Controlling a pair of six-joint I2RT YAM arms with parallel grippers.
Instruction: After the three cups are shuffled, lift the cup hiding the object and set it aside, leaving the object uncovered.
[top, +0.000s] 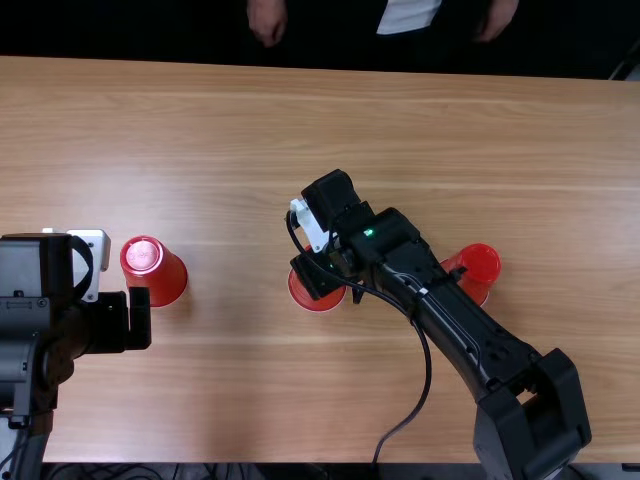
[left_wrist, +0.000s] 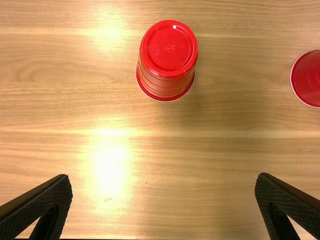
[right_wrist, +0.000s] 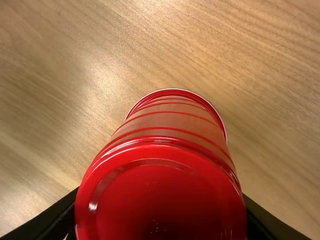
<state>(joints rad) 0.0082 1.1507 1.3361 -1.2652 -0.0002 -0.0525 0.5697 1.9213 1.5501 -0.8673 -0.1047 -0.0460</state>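
The right claw (top: 323, 277) is down over the mid cup (top: 316, 296), which stands upside down near the table's (top: 300, 130) middle; its two fingers (right_wrist: 52, 224) are closed in on the cup's sides, one on each flank, so the cup (right_wrist: 165, 190) sits held between them with its base toward the wrist and its rim away from it; whether the rim rests on the wood or is raised off it, I cannot tell. The right cup (top: 478, 268), also upside down, stands well apart from that claw on its right, partly behind the right arm. The left claw (left_wrist: 161, 200) is spread wide and holds nothing; the left cup (left_wrist: 167, 60) stands upside down near it, apart from both fingers, with the mid cup (left_wrist: 307, 78) farther off to that claw's right.
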